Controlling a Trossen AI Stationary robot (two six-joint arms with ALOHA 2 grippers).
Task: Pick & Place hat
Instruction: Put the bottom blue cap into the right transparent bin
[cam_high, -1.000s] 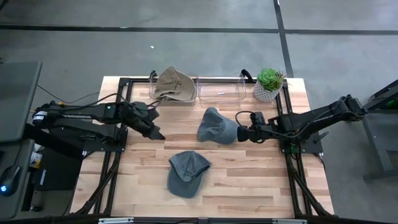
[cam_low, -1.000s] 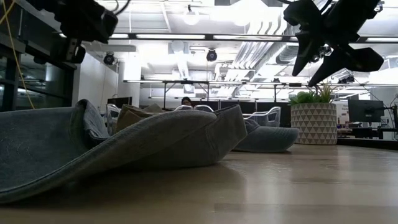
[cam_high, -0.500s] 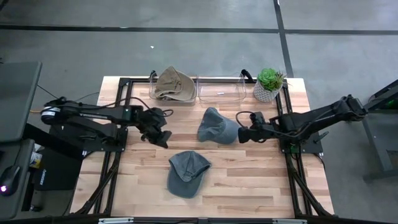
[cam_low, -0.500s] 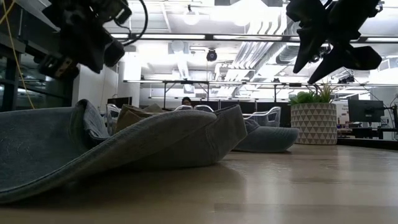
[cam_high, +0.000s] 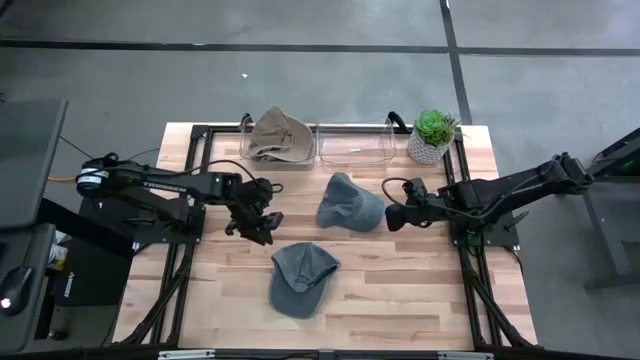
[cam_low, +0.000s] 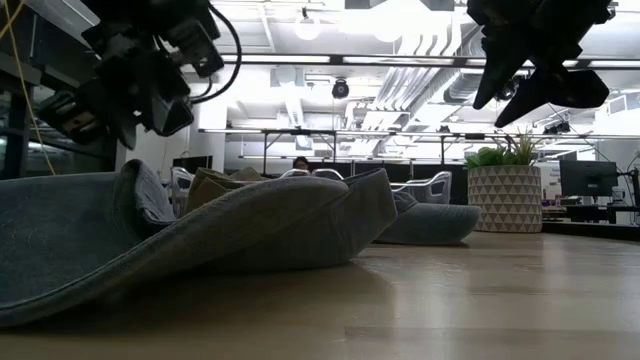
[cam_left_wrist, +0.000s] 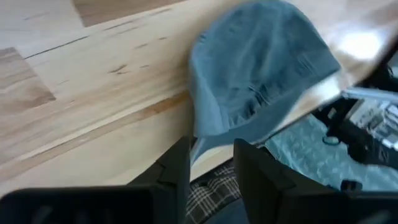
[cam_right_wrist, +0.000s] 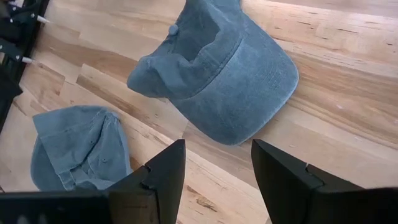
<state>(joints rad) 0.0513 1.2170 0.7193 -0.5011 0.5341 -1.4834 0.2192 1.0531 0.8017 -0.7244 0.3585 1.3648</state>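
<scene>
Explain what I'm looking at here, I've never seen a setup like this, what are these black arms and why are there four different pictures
This is a robot with two dark jointed arms at a pale wooden table. One picture looks straight down from above, one looks level across the tabletop, and the other two come from cameras on each arm's wrist.

On the table lie two blue-grey cloth caps: the middle cap and the near cap. At the far edge stand two clear plastic bins: the left bin holds a tan cloth hat, the right bin looks empty. Beside them is a small green plant in a white pot.

The left tool hangs above the table by the near cap, and the right tool beside the middle cap. Both are open and hold nothing.
</scene>
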